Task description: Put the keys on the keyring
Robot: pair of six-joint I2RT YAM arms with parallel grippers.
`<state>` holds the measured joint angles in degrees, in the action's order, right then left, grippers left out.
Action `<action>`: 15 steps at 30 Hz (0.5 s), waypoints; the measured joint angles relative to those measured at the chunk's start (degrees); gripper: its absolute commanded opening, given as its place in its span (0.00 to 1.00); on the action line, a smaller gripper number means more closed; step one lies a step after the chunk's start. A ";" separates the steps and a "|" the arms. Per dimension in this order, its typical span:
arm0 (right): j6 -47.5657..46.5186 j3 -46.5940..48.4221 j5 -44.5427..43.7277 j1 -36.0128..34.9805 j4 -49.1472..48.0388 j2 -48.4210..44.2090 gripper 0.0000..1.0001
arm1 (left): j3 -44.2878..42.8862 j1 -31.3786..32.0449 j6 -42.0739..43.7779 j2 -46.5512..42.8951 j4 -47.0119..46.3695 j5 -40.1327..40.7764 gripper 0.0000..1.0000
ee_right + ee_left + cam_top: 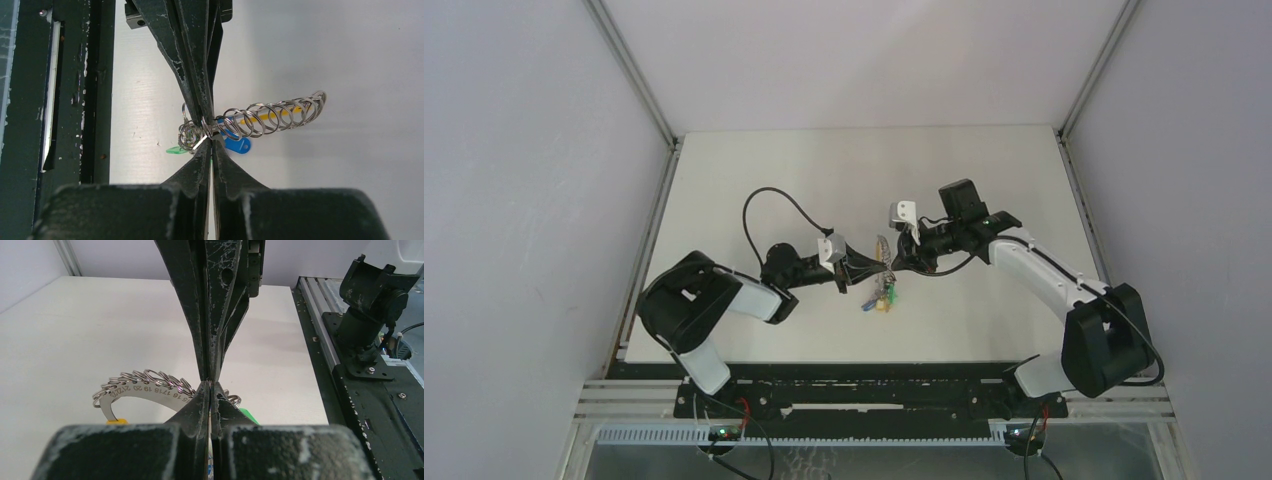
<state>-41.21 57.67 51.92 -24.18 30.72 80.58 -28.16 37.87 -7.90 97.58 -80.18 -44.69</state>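
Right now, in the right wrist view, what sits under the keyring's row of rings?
A blue tag and a green tag show beneath the keyring, a yellow band running inside its rings. The right fingers, shut on it, cover whatever hangs behind them.

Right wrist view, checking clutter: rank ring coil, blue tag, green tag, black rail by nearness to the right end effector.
1. ring coil, touching the jaws.
2. blue tag, right; green tag, left: too close to call.
3. black rail, far left.

Silvery keyring (260, 119) with blue, green, yellow tags (239, 145)
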 measured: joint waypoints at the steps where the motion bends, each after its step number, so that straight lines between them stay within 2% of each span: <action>1: 0.02 0.00 0.13 0.02 0.00 0.15 0.00 | 0.02 0.00 0.02 -0.09 0.07 0.02 0.00; 15: 0.74 -0.39 0.04 -0.33 -0.76 3.28 0.00 | 0.31 0.00 0.04 -1.18 0.42 0.09 0.00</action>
<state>-40.47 57.28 51.96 -24.51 29.95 83.85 -27.86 37.87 -7.86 96.40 -79.77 -44.60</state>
